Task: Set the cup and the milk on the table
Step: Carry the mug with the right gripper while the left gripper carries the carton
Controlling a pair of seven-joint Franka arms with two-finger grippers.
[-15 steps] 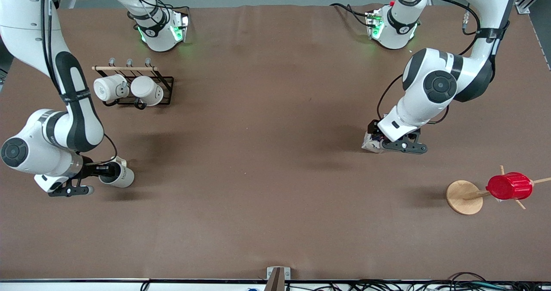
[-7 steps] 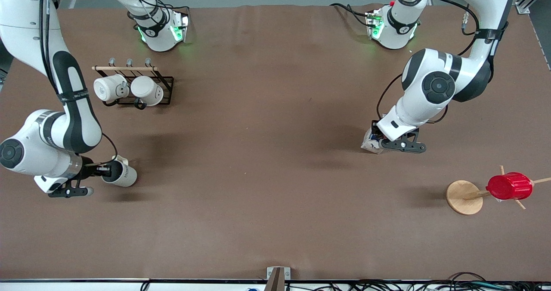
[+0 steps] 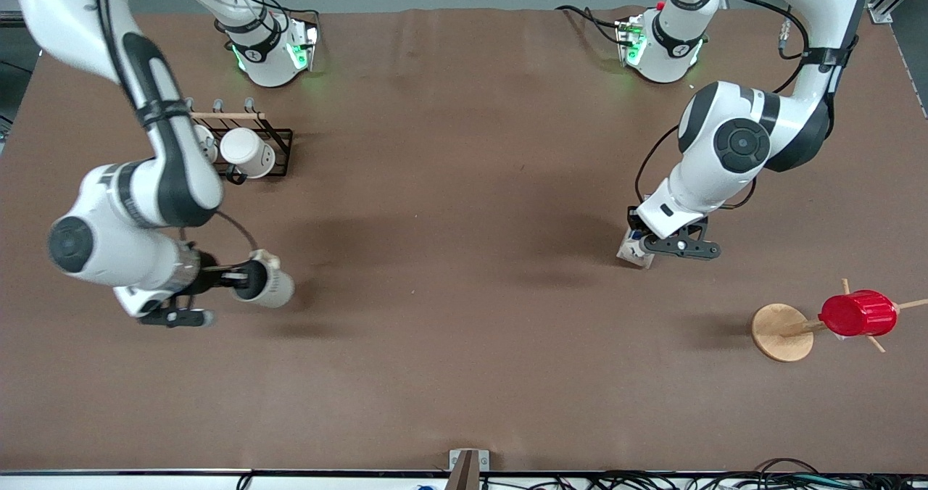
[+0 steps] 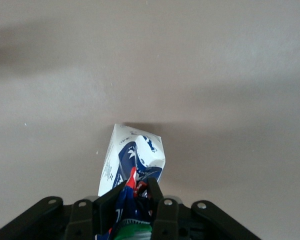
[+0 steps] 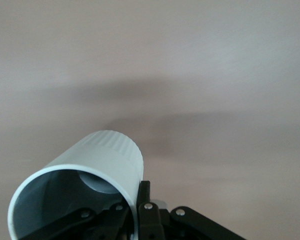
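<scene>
My right gripper (image 3: 241,282) is shut on the rim of the cream-beige cup (image 3: 270,285) and holds it on its side above the brown table (image 3: 464,185), mouth toward the wrist. In the right wrist view the cup (image 5: 97,162) fills the lower part, with my right gripper (image 5: 136,199) pinching its wall, one finger inside. My left gripper (image 3: 641,243) is shut on the top of the blue and white milk (image 3: 632,251), which hangs slightly tilted with its base low over the table. The left wrist view shows the milk (image 4: 135,155) in the left gripper (image 4: 135,197).
A black wire rack (image 3: 279,149) with white mugs (image 3: 246,153) stands near the right arm's base. A wooden mug tree (image 3: 781,332) carrying a ribbed red cup (image 3: 858,314) stands toward the left arm's end, nearer the front camera than the milk.
The right arm has carried the cup toward the middle of the table and now covers part of the rack. The left gripper has shifted slightly and the milk hangs more upright.
</scene>
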